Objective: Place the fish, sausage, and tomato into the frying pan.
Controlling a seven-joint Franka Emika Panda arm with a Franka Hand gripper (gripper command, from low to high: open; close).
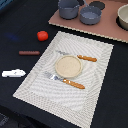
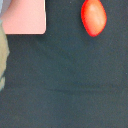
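Note:
The tomato (image 1: 42, 35) is a small red ball on the dark table, at the exterior view's left of the placemat. It also shows in the wrist view (image 2: 93, 17). The sausage (image 1: 29, 52) is a thin reddish-brown rod lying nearer than the tomato. The fish (image 1: 13, 73) is a flat white piece further toward the front left. The blue-grey frying pan (image 1: 90, 15) sits on the pink board (image 1: 100, 27) at the back. No arm or gripper shows in the exterior view.
A taller grey pot (image 1: 68, 8) stands beside the pan, with a cream bowl (image 1: 123, 17) at the board's right end. A striped placemat (image 1: 35, 82) holds a tan plate (image 1: 67, 66), an orange-handled knife (image 1: 86, 58) and a fork (image 1: 67, 81). A pink board corner (image 2: 24, 17) shows in the wrist view.

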